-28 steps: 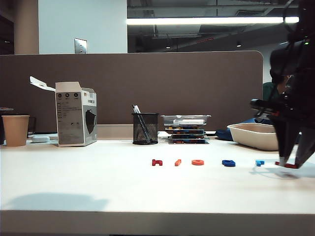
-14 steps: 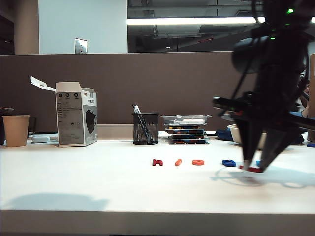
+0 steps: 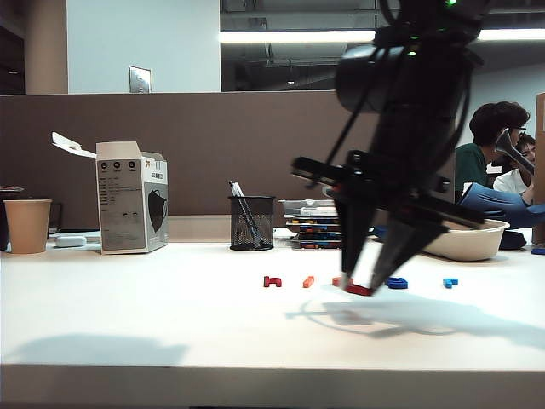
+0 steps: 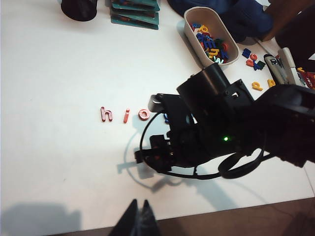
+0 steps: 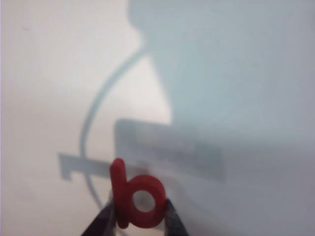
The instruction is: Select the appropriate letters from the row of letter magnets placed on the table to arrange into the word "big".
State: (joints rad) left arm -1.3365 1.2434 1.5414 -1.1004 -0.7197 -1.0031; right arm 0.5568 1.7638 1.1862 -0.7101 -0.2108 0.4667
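Observation:
My right gripper (image 3: pixel 362 288) hangs low over the table (image 3: pixel 170 324), just in front of the row of letter magnets, shut on the bright red "b" (image 3: pixel 359 290). The right wrist view shows the "b" (image 5: pixel 135 196) pinched between both fingers (image 5: pixel 103 222), a little above the white surface. The row holds a dark red letter (image 3: pixel 272 281), the orange "i" (image 3: pixel 307 281), an orange ring (image 3: pixel 339 280) partly hidden by the gripper, the dark blue "g" (image 3: pixel 397 283) and a light blue letter (image 3: pixel 450 282). My left gripper (image 4: pixel 139 204) is shut and empty near the table's front edge.
A mesh pen cup (image 3: pixel 251 223), a stack of flat boxes (image 3: pixel 322 223), a carton (image 3: pixel 132 198) and a paper cup (image 3: pixel 26 225) line the back. A beige tray (image 4: pixel 193 30) of spare letters sits at the back right. People sit beyond the partition.
My right gripper has swung left along the front of the row with the red "b", from the far right end to just in front of the orange ring. The left arm has stayed still.

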